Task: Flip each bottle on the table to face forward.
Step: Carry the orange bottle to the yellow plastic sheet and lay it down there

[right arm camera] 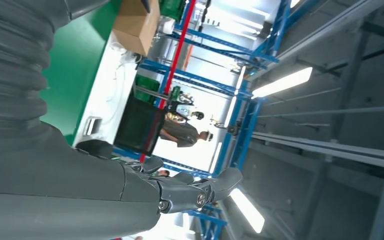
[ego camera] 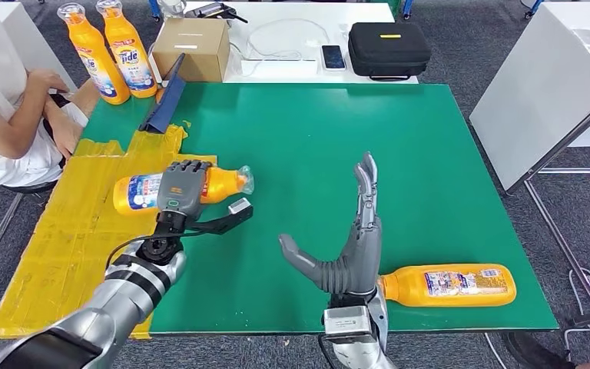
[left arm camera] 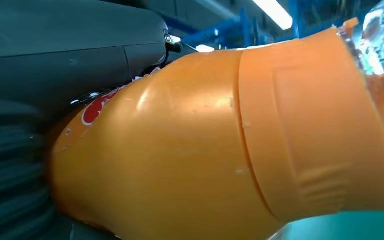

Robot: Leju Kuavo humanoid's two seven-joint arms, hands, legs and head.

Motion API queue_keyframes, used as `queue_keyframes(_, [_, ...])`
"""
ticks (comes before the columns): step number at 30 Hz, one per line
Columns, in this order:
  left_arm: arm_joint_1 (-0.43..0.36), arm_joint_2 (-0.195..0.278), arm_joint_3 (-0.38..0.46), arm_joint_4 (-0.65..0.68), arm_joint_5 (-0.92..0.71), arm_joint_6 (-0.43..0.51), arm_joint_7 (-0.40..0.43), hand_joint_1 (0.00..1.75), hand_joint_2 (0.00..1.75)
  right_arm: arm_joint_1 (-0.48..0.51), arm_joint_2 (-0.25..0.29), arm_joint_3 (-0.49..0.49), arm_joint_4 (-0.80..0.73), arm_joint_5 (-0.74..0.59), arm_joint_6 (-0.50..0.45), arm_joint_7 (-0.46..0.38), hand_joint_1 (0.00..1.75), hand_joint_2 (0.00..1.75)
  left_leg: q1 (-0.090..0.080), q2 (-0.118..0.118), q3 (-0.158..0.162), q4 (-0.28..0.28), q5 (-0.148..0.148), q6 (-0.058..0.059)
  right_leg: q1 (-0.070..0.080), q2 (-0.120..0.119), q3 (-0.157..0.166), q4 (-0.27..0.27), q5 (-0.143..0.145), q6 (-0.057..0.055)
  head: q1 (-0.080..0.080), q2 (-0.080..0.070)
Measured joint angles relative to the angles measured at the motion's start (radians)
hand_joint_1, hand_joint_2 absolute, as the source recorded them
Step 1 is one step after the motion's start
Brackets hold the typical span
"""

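My left hand point(ego camera: 180, 192) grips an orange detergent bottle point(ego camera: 219, 184) around its middle, holding it on its side above the edge of the yellow mat point(ego camera: 69, 231), clear cap pointing right. Up close, the same bottle point(left arm camera: 220, 145) presses against my left hand point(left arm camera: 55, 75). A second orange bottle point(ego camera: 449, 285) lies on its side on the green table point(ego camera: 299, 131) near the front edge. My right hand point(ego camera: 353, 246) stands open, fingers straight up, just left of that bottle's neck and holding nothing; in the right wrist view the right hand point(right arm camera: 130, 190) is empty.
Two upright orange bottles point(ego camera: 111, 50) stand at the far left corner beside a cardboard box point(ego camera: 192, 48). A person point(ego camera: 8, 100) sits at the left edge. A black case point(ego camera: 388, 48) and phone point(ego camera: 333, 56) lie on the white table behind.
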Motion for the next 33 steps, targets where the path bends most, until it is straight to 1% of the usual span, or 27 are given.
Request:
queue_keyframes(5, [-0.015,0.069,0.008,0.133,0.0,-0.011,-0.002,1.75,1.75,-0.011,-0.023,0.023,-0.005,0.001,-0.008,0.001,0.0,1.75,0.0,0.0,0.0,0.0,0.0,0.0,0.0,0.0,0.0,0.0,-0.001,-0.001,0.0,0.0])
queue_keyframes(8, [-0.014,0.096,0.018,0.175,-0.005,-0.016,0.005,1.75,1.75,-0.021,-0.032,0.031,-0.004,-0.002,-0.009,0.003,0.0,1.75,0.0,-0.001,0.0,0.0,0.0,-0.001,0.0,0.0,0.0,0.0,-0.002,-0.002,0.0,0.0])
queue_keyframes(11, [-0.014,0.111,0.031,0.202,0.004,-0.022,0.004,1.75,1.75,-0.028,-0.038,0.038,-0.001,-0.005,-0.009,0.005,0.0,1.75,0.0,-0.002,0.0,0.0,0.0,-0.001,0.0,0.0,0.0,0.0,-0.002,-0.002,0.0,0.0])
queue_keyframes(16, [-0.019,0.117,0.045,0.223,0.01,-0.023,0.003,1.75,1.75,-0.032,-0.041,0.044,0.003,-0.008,-0.008,0.006,0.0,1.75,0.0,-0.002,0.0,0.0,-0.001,-0.001,0.0,0.0,0.001,0.0,-0.002,-0.003,0.0,0.0])
queue_keyframes(17, [-0.02,0.117,0.046,0.226,0.01,-0.023,0.002,1.42,1.75,-0.033,-0.041,0.045,0.004,-0.008,-0.008,0.006,0.0,1.75,0.0,-0.001,0.001,0.0,0.0,-0.001,0.0,0.0,0.001,0.0,-0.001,-0.003,0.0,0.0])
queue_keyframes(20, [-0.021,0.117,0.051,0.231,0.017,-0.024,-0.004,0.11,1.75,-0.035,-0.041,0.046,0.006,-0.008,-0.008,0.007,0.0,1.75,0.0,-0.001,0.001,0.0,0.0,-0.001,0.0,0.0,0.001,0.0,-0.001,-0.003,0.0,0.0])
queue_keyframes(21, [-0.021,0.117,0.055,0.232,0.027,-0.023,-0.012,0.0,1.75,-0.035,-0.041,0.047,0.007,-0.008,-0.007,0.008,0.0,1.75,0.0,-0.001,0.002,0.0,0.0,-0.001,0.0,0.0,0.001,0.0,-0.001,-0.003,0.0,0.0])
queue_keyframes(27, [-0.02,0.116,0.106,0.238,0.102,-0.024,-0.092,0.0,1.75,-0.041,-0.044,0.049,0.019,-0.002,0.001,0.019,0.0,1.75,0.0,-0.001,0.002,0.0,0.0,-0.001,0.0,0.0,0.002,0.0,-0.001,-0.003,0.0,0.0])
queue_keyframes(31, [-0.02,0.111,0.156,0.238,0.174,-0.036,-0.176,0.0,1.75,-0.047,-0.048,0.051,0.031,0.011,0.004,0.03,0.0,1.75,0.0,-0.002,0.002,0.0,0.0,-0.001,0.0,0.0,0.002,0.0,-0.001,-0.003,0.0,0.0])
queue_keyframes(33, [-0.02,0.106,0.187,0.238,0.225,-0.063,-0.236,0.0,1.75,-0.048,-0.048,0.051,0.037,0.015,0.004,0.032,0.0,1.75,0.0,-0.002,0.002,0.0,0.0,-0.001,0.0,0.0,0.002,0.0,-0.001,-0.004,0.0,0.0])
